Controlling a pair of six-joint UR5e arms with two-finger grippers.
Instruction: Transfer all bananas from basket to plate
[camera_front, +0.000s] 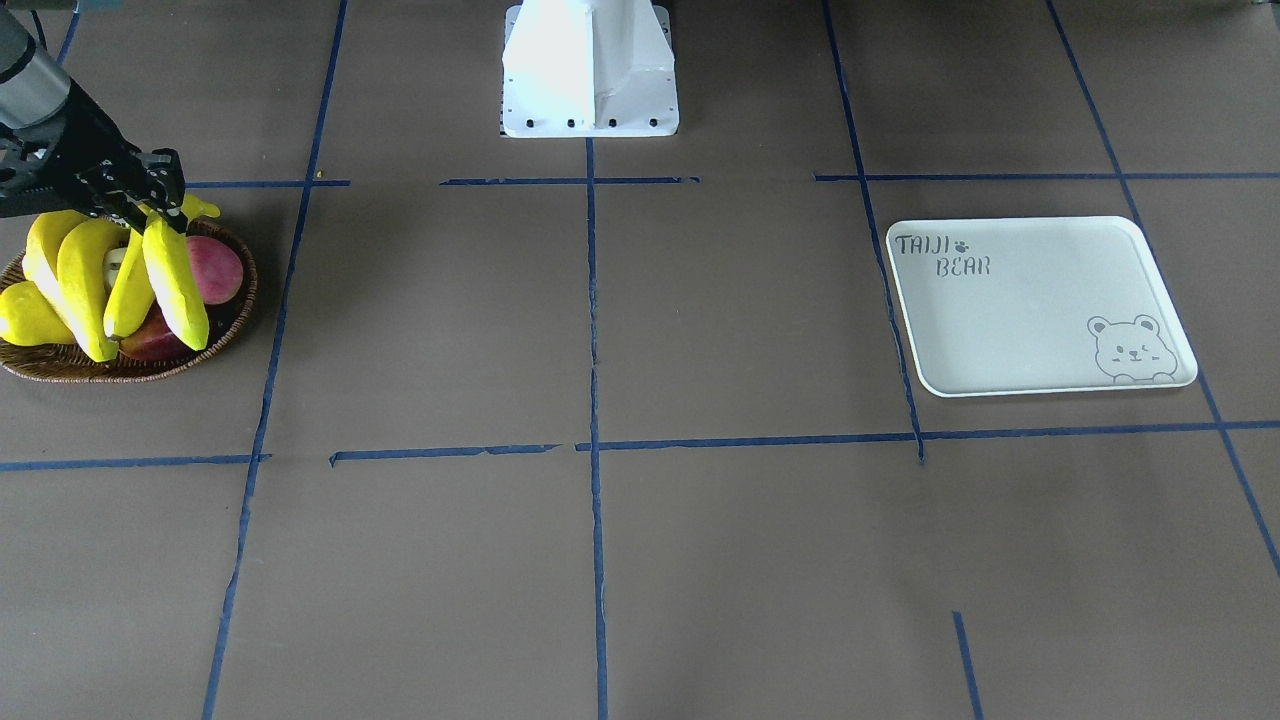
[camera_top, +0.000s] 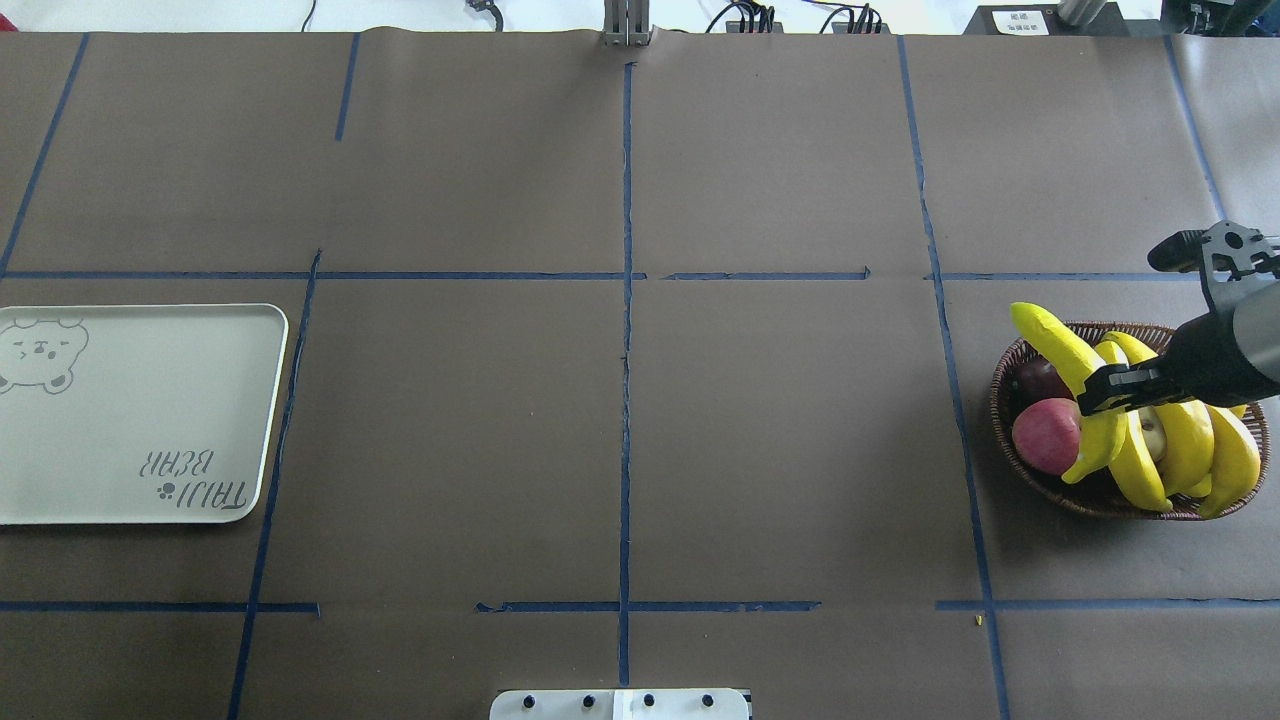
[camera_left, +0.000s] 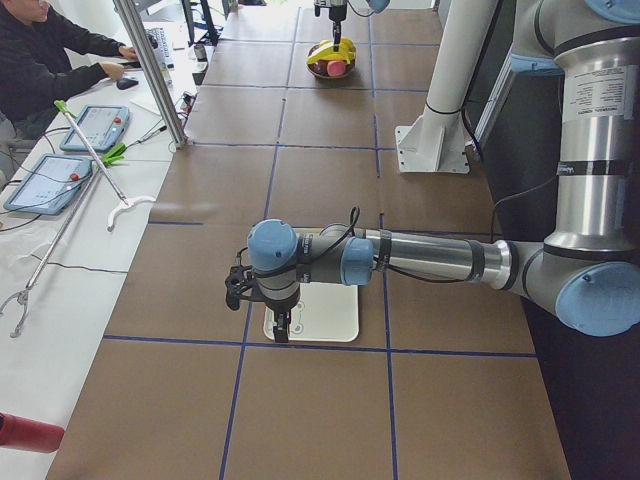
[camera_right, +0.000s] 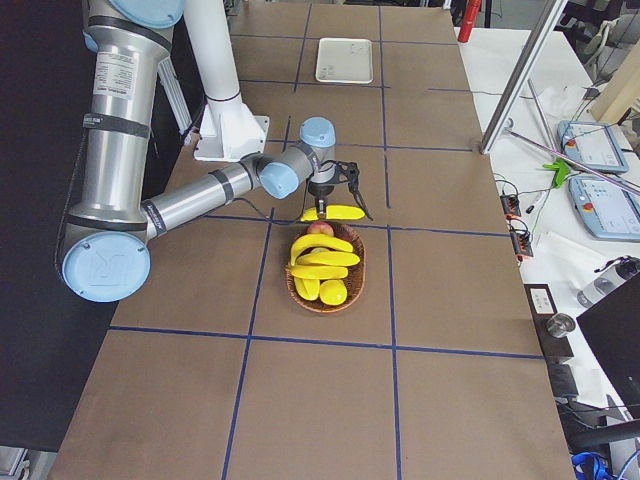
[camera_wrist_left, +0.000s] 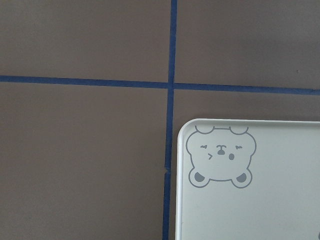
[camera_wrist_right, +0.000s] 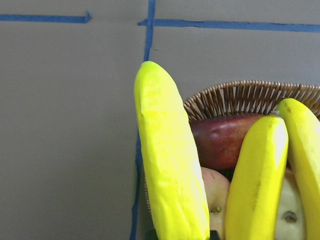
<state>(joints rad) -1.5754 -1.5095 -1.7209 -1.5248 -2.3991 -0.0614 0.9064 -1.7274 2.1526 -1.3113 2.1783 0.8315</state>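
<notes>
Big brown table (camera_front: 700, 560) with blue tape lines, and I'll place everything off the basket (camera_front: 130, 371), which sits at the robot's right end. The right arm (camera_right: 200, 200) reaches in over the basket. The left arm (camera_left: 430, 260) is well apart from it at the other end, stretched above the plate (camera_front: 1030, 300). So the plate lies straight across the table from the basket, toward the robot's left, and there's no banana on it yet. Three bananas (camera_front: 85, 275) sit piled in the basket with a couple of red apples (camera_front: 215, 268) and a pear-ish yellow fruit (camera_front: 25, 318). The fourth, the held banana (camera_front: 178, 285), is up at the basket's plate-side rim. Its long axis points away from the robot, so crosswise to the line from basket to plate. The right gripper (camera_top: 1095, 390) has its fingers pinched on it toward the end nearer the robot, and the rest pokes out past the rim. It looks clear of the pile, but I can't be sure. My read is that next comes a long sideways carry, and with an off-centre grip it could swing. The left gripper (camera_left: 283, 325) only shows in a side view, so I can't tell if it's spread or closed.
</notes>
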